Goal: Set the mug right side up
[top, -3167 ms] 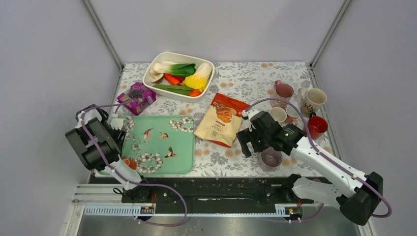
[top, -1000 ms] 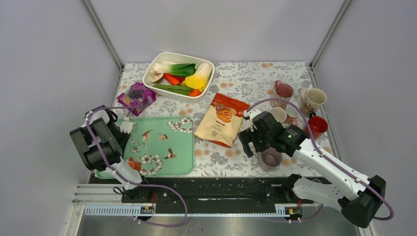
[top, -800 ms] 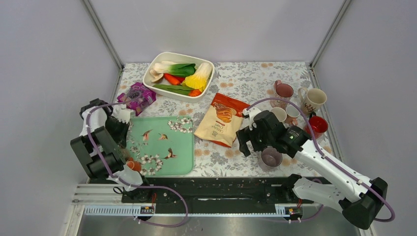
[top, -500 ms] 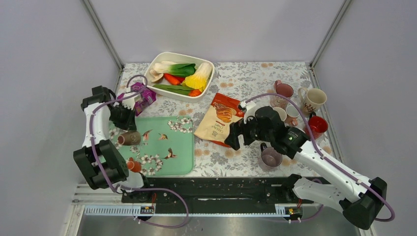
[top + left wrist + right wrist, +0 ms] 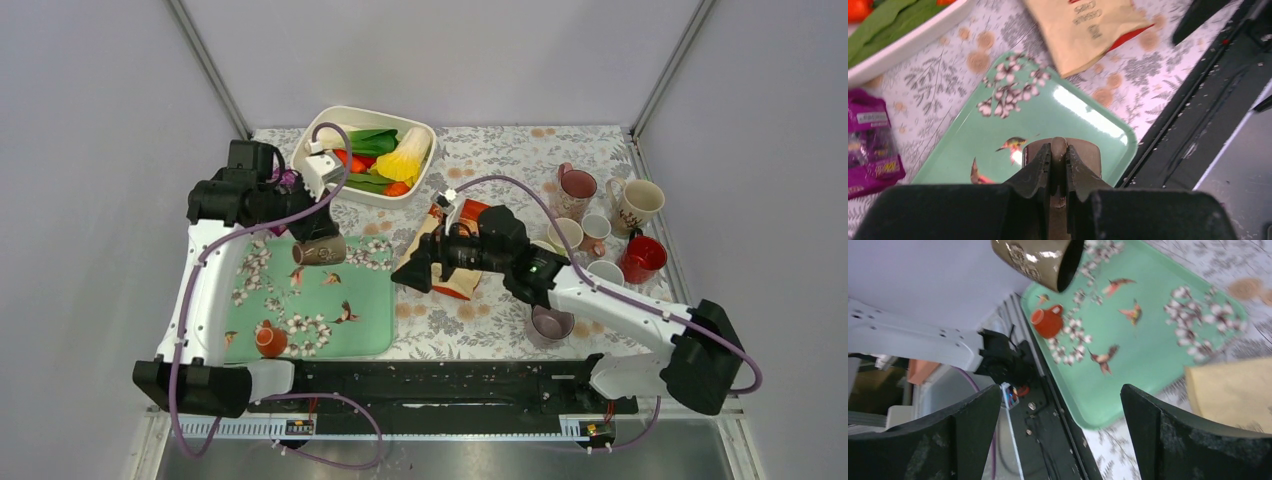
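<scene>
i have the left gripper point(image 5: 1058, 155) clamped on the brown mug point(image 5: 320, 251), held on its side above the green tray point(image 5: 370, 320). my right gripper point(image 5: 1060, 405) hangs wide apart near the snack bag point(image 5: 452, 232).

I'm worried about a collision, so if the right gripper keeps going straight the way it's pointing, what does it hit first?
Probably the green tray. The right gripper, jaws wide open, points left and slightly downward, and the tray fills the gap between its fingers. The brown mug held by the left gripper sits higher, though depth is uncertain.
</scene>
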Robot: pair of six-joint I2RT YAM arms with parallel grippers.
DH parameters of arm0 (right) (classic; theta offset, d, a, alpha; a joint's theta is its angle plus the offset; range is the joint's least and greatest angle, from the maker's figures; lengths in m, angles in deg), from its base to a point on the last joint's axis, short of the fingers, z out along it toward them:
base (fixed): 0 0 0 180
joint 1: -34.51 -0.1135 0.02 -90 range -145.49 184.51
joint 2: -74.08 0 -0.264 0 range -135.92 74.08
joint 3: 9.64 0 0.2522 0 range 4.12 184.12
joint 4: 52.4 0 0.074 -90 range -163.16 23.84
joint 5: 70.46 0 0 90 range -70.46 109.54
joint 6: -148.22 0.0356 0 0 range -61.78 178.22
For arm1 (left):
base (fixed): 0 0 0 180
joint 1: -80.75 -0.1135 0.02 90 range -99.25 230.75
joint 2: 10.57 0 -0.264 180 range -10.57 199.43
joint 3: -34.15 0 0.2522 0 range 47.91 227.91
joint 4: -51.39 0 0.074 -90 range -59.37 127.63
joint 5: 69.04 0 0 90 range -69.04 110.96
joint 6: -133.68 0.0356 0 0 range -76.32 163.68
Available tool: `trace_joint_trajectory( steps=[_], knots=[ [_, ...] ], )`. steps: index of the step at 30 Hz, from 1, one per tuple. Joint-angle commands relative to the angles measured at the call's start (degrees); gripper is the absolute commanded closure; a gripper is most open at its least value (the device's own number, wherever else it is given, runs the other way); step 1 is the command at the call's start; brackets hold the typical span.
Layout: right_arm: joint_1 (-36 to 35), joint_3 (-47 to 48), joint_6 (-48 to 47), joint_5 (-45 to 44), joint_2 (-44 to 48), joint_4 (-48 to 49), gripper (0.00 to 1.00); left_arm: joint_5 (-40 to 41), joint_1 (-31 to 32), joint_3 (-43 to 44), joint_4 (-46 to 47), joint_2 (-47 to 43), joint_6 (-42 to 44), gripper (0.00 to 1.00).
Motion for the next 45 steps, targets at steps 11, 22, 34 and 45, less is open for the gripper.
trace_joint_trajectory(
  steps=[11,22,34,45],
  knots=[
    [-3.9,10.7,17.9,11.8,-18.9,32.3,0.01,-7.2,11.9,8.4,1.2,-1.6,-11.0,1.0],
    [-5.0,10.6,17.0,13.5,-17.5,38.3,1.0,-8.0,12.4,7.0,3.4,-1.6,-12.3,1.0],
    [-2.3,17.8,-16.9,-31.0,1.7,-35.3,1.0,14.3,10.3,-2.4,10.6,-13.7,-11.6,0.01],
    [24.3,20.8,-13.3,-43.5,11.9,-70.4,1.0,21.1,9.5,-22.4,18.1,-16.6,-7.4,0.01]
  ],
)
